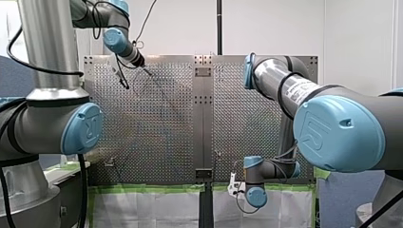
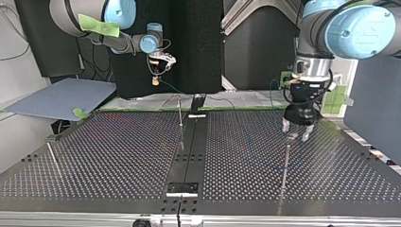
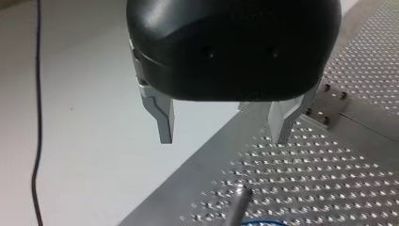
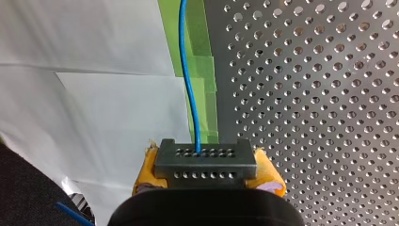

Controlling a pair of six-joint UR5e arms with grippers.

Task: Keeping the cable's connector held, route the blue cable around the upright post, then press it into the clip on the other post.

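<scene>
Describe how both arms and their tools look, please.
Both arms are grey tubes with light blue joint caps bearing a UR logo. The left arm has black cables; the right arm carries a white label. The left tool is black with metal fingers; the right tool is black with yellow pads.

Robotics lab. Perforated metal surface [image 2: 118, 156] btwn my left arm [image 1: 57, 123] & my right arm [image 1: 332, 128]. Green tape [image 4: 204, 94] on edge, bare white wall [image 1: 180, 28].

The cable [image 4: 190, 94] is shown blue, the connector [image 4: 205, 162] dark grey, dotted with holes. The pads [image 4: 271, 173] are coloured yellow, the tape [image 4: 207, 70] green. The table [image 4: 310, 94] is patterned with silver perforations. My left gripper [image 3: 225, 134] is finished black.
</scene>
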